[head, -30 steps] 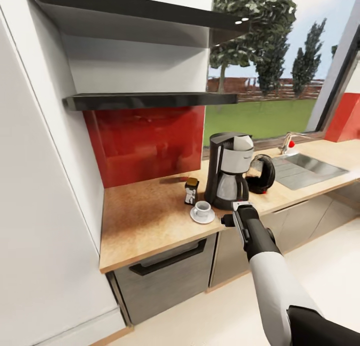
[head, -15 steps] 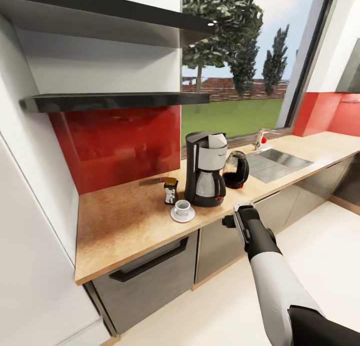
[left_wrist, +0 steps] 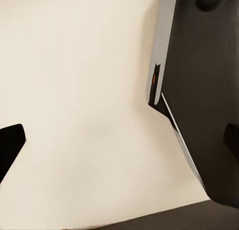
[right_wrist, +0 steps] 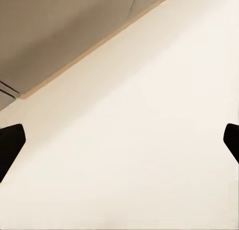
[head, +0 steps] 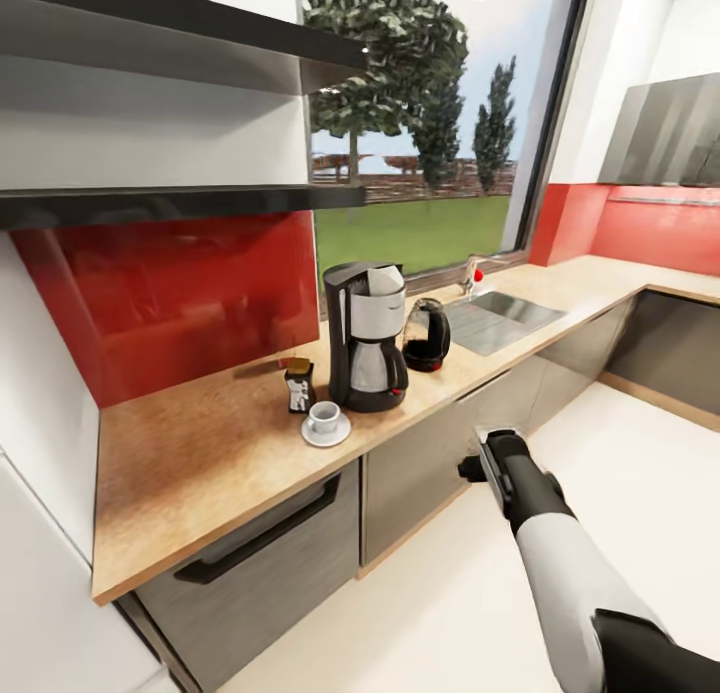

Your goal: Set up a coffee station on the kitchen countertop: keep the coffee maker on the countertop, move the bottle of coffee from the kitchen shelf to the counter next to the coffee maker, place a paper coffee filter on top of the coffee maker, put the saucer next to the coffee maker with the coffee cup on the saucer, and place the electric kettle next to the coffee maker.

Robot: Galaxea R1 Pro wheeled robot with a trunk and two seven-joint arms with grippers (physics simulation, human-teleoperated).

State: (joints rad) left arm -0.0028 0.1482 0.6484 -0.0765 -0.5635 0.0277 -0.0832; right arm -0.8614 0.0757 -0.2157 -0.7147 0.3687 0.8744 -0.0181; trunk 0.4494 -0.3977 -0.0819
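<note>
The black coffee maker point(head: 365, 338) with its steel carafe stands on the tan kitchen countertop point(head: 190, 463), and a white paper coffee filter point(head: 386, 279) sits in its top. Just left of it is the small bottle of coffee point(head: 299, 385). In front of that, the white coffee cup point(head: 323, 416) rests on the saucer point(head: 327, 434). The glass electric kettle point(head: 427, 335) stands close on the machine's right. The dark kitchen shelf point(head: 170, 205) above is bare. My right gripper point(right_wrist: 119, 145) hangs open over the floor before the cabinets. My left gripper point(left_wrist: 119, 145) is open beside my dark body.
A steel sink point(head: 495, 318) with a tap lies right of the kettle. Grey cabinet fronts point(head: 270, 553) run under the counter, which turns a corner at the far right. Cream floor point(head: 620, 473) spreads to the right. A red backsplash point(head: 170, 293) and a window back the counter.
The whole view has swung right, so the counter things sit further left and smaller. My right arm now shows lower, over the floor and off the counter edge. The things themselves have not moved.
</note>
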